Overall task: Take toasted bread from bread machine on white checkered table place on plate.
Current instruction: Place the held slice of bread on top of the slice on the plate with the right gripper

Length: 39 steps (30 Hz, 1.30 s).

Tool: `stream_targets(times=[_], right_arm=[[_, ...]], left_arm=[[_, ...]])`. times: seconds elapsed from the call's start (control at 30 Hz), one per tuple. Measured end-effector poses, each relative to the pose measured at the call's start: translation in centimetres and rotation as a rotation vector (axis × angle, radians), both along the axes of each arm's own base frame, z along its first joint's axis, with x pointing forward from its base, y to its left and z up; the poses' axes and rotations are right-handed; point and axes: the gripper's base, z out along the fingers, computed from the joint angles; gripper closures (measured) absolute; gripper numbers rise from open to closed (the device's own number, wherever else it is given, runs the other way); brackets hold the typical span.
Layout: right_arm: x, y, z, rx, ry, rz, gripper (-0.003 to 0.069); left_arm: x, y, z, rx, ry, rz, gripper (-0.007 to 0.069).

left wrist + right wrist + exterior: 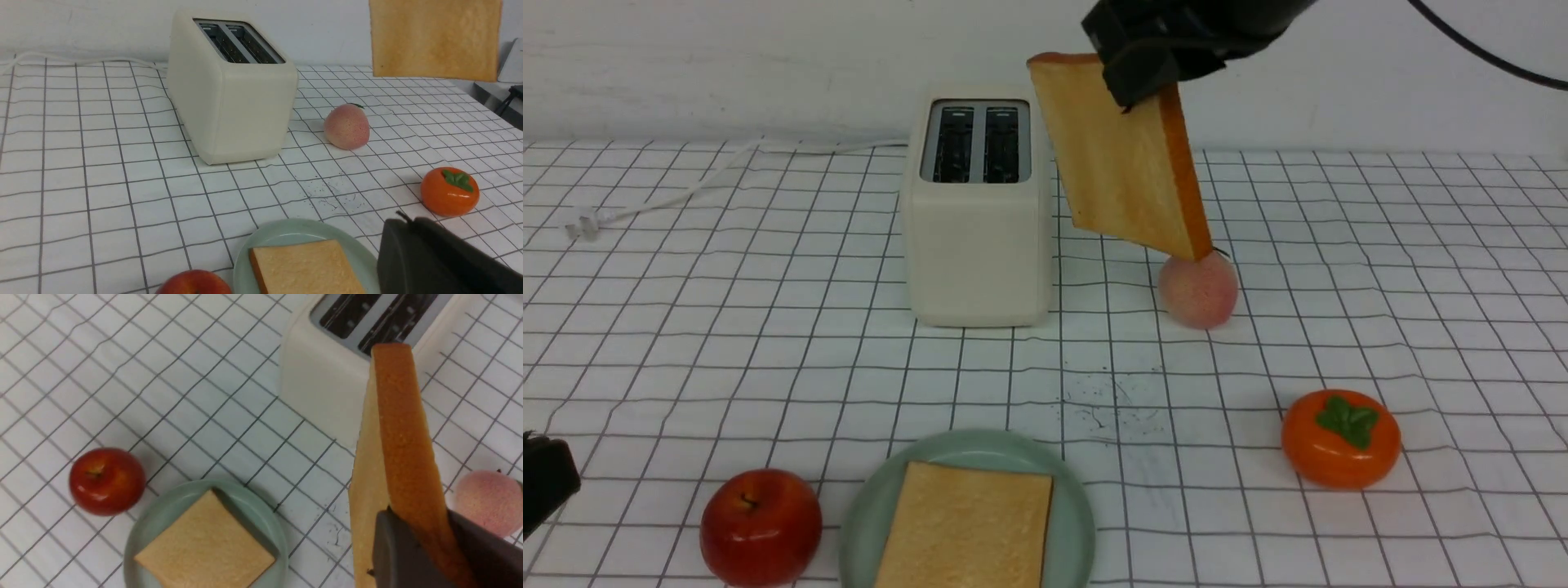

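Observation:
A slice of toasted bread [1123, 175] hangs tilted in the air just right of the bread machine [976, 237], with my right gripper [1145, 82] shut on its top edge. In the right wrist view the slice's crust [402, 428] runs between the two fingers [398, 555]. Both slots of the cream bread machine [233, 94] are empty. Another slice of toasted bread [968, 527] lies flat on the mint-green plate [870, 506] at the front of the white checkered table [686, 327]. My left gripper [402, 222] is shut and empty, held well above the table.
A red apple [760, 527] sits left of the plate. A pink peach [1199, 290] lies right of the bread machine, under the hanging slice. An orange persimmon [1341, 438] is at the front right. The white power cord [645, 204] trails at the back left.

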Motion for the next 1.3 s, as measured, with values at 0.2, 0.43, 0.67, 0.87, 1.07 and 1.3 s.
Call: stream_targets(times=[0.2,0.43,0.67,0.87,1.07,1.3], right_arm=[[-4.3,-1.9,-4.0,-0.018,0.186,0.051,0.0554],[-4.9,1.4,-12.0,0.204,0.425,0.259,0.0554],[-2.1,3.3,-15.9,0.384,0.527,0.310,0.0554],[0.9,4.2,-20.3,0.468,0.614,0.270,0.0554],[2.1,4.7,-23.5,0.458,0.658,0.235,0.0555],[3.5,4.2,-24.7,0.401,0.571,0.151,0.0528]], left_arm=[[0.0,0.0,0.1,-0.003,-0.007,0.002,0.0637],[0.0,0.0,0.1,-0.005,-0.010,0.002,0.0637],[0.0,0.0,0.1,-0.005,-0.010,0.002,0.0637],[0.0,0.0,0.1,-0.005,-0.010,0.002,0.0637],[0.0,0.0,0.1,-0.005,-0.009,0.002,0.0634],[0.0,0.0,0.1,-0.005,-0.009,0.002,0.0632]])
